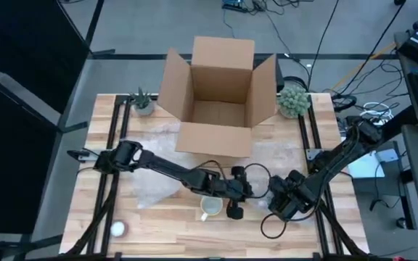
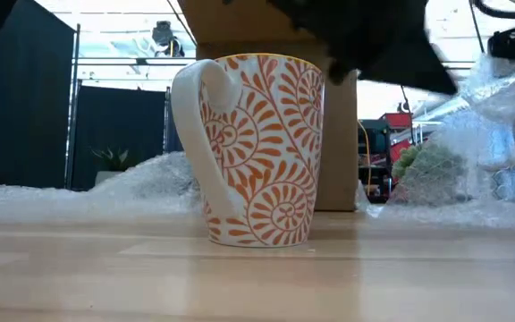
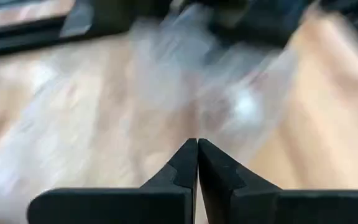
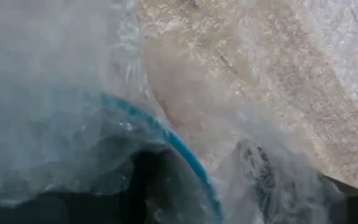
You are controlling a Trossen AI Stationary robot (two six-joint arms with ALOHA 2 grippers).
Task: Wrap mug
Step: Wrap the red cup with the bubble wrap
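While the patterned mug (image 2: pixel 257 148) stood unwrapped, left fingers (image 3: pixel 197 163) were pressed together, empty; right fingers' state indeterminate under bubble wrap (image 4: pixel 260 81).

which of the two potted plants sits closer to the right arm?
The round, bushy pale-green plant at the box's right corner; the right arm reaches in from that side. The other, a small spiky plant, sits at the box's left corner.
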